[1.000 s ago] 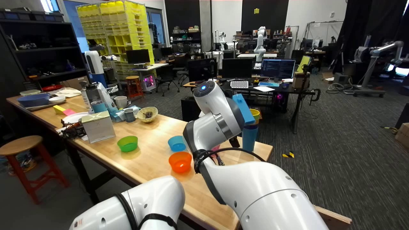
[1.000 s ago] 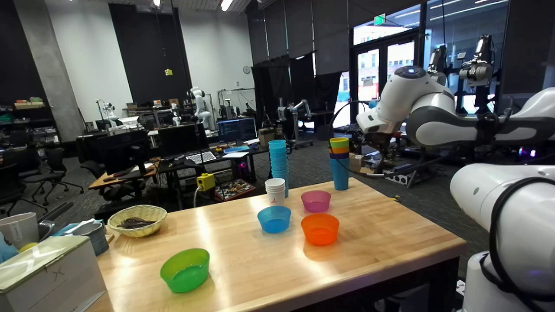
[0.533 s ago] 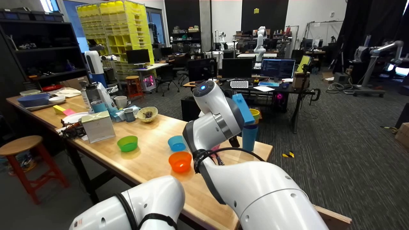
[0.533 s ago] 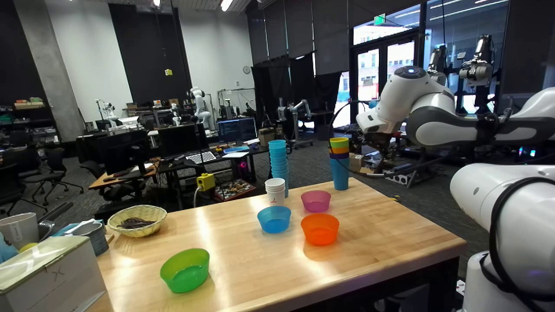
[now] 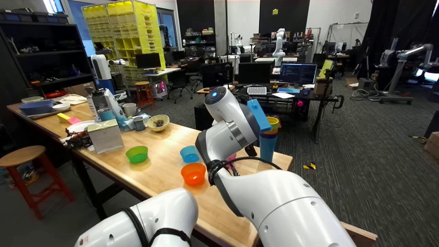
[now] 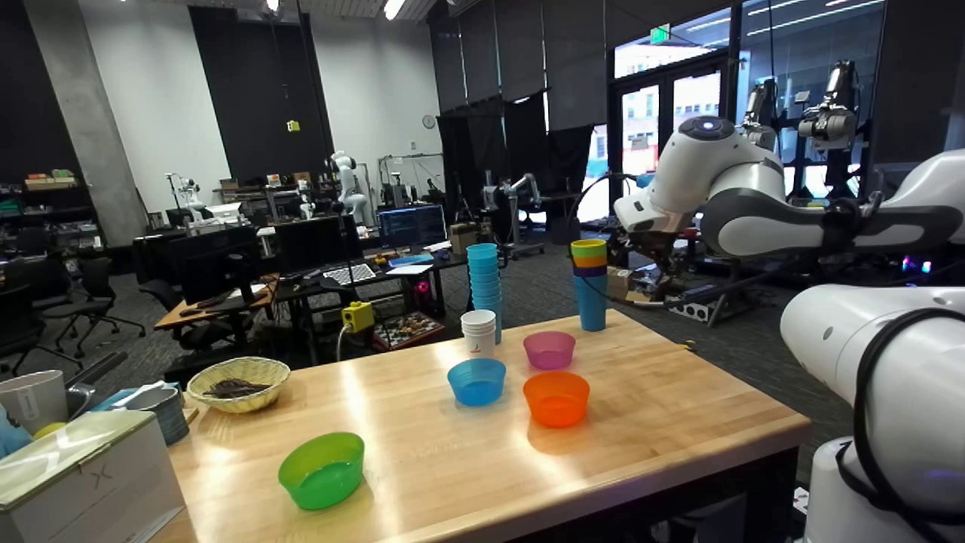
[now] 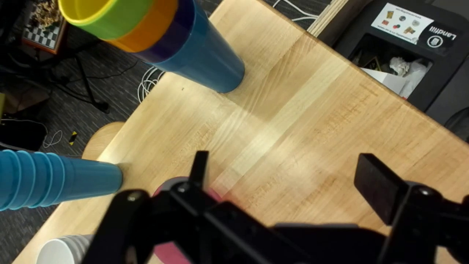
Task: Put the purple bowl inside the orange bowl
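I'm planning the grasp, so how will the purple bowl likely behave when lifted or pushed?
The purple bowl looks like thin plastic, so it's probably light. Its sides narrow downward, so a grip might slip. It sits upright, so a push would likely slide it.

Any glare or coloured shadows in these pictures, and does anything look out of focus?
In an exterior view, bright streaks cross the table near the green bowl, and an orange tint shows at the base of the orange bowl; in the wrist view, the nearest parts of the gripper look soft.
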`<state>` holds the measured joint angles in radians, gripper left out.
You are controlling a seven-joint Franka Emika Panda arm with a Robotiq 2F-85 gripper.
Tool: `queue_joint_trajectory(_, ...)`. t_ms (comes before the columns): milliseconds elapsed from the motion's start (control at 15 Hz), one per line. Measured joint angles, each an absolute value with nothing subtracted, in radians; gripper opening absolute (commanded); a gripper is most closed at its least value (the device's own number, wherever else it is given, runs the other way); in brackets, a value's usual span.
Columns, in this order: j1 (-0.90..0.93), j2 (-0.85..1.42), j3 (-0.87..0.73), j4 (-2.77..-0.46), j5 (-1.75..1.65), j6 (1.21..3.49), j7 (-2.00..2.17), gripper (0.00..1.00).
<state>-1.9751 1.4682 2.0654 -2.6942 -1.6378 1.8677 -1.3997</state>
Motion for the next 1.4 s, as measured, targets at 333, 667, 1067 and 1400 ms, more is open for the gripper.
queue_joint_trajectory(333, -1.89, 1.447, 2.103, -2.689, -1.711, 1.848, -1.341, 1.0)
queue_joint_trajectory(667, -1.746, 1.432, 2.116, -2.671, -1.655, 1.816, -1.401, 1.0)
queue_joint_trajectory(1067, -1.607, 1.432, 2.078, -2.628, -1.592, 1.79, -1.476, 1.0)
queue_joint_trajectory(1400, -1.531, 1.432, 1.959, -2.566, -1.602, 1.791, -1.49, 1.0)
